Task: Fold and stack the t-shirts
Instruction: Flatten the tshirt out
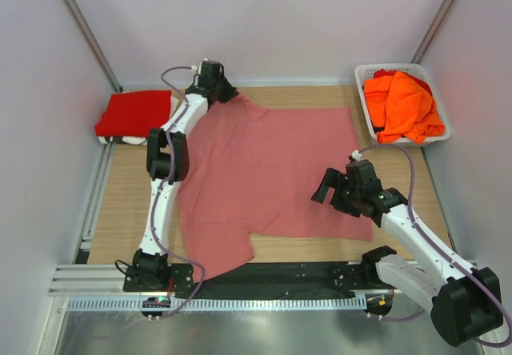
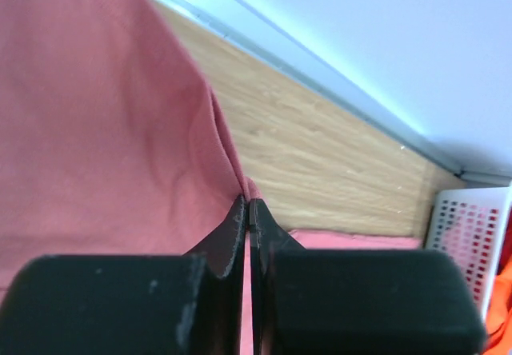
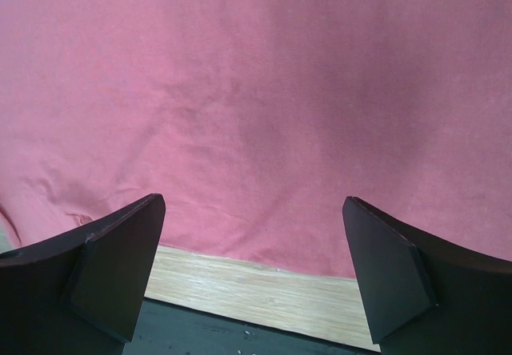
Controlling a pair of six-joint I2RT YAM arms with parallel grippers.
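Observation:
The dusty rose-pink t-shirt (image 1: 264, 171) lies spread flat across the wooden table. My left gripper (image 1: 218, 91) is shut on its far left corner; the left wrist view shows the cloth (image 2: 104, 131) pinched between the closed fingers (image 2: 237, 227). My right gripper (image 1: 332, 189) is open and empty, hovering over the shirt's near right part; the right wrist view shows the pink cloth (image 3: 256, 107) and its near hem between the spread fingers (image 3: 120, 251). The bright red t-shirt (image 1: 134, 114) lies folded at the far left. Orange t-shirts (image 1: 402, 105) fill the basket.
A white lattice basket (image 1: 365, 73) stands at the far right corner and also shows in the left wrist view (image 2: 472, 235). White walls close in the table on three sides. A black strip (image 1: 304, 271) and a metal rail run along the near edge.

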